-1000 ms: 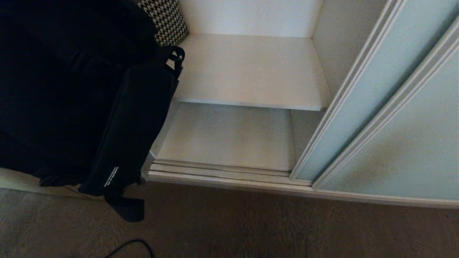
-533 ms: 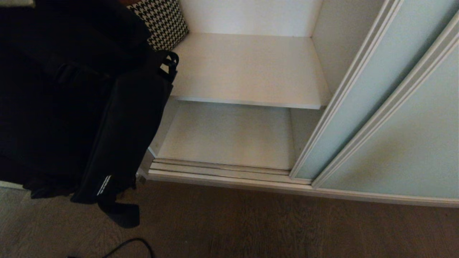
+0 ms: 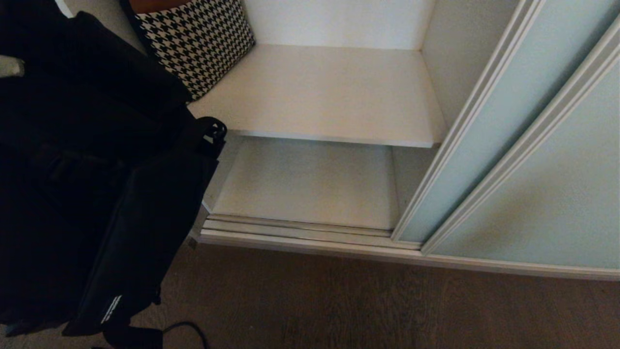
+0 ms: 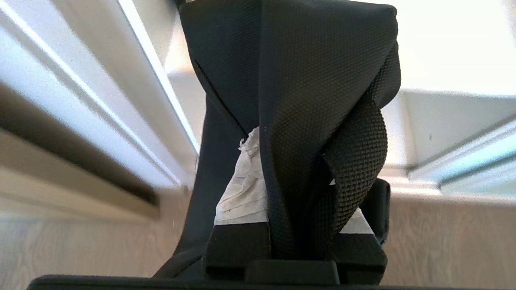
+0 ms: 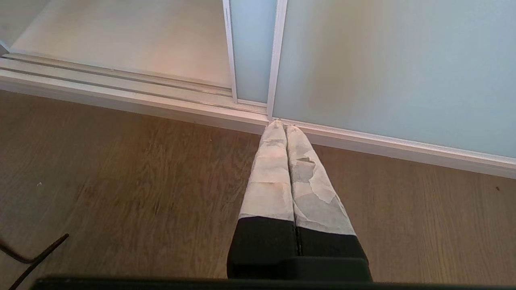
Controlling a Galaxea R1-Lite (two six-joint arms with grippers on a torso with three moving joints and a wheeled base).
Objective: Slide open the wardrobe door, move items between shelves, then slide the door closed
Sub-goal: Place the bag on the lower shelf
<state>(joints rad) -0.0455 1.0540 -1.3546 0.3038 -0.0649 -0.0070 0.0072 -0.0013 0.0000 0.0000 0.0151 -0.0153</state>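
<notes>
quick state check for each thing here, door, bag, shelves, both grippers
sliding wardrobe door: slid open
black bag: hanging, off the shelves
upper shelf: holds a houndstooth cushion
lower shelf: bare
left gripper: shut on the bag's strap
right gripper: shut, holding nothing

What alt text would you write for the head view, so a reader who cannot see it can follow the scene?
A floppy black bag hangs at the left before an open wardrobe, whose two off-white shelves are bare but for a houndstooth cushion at the upper shelf's back left. The mint-green sliding door is pushed right, above a brown wood floor.
</notes>
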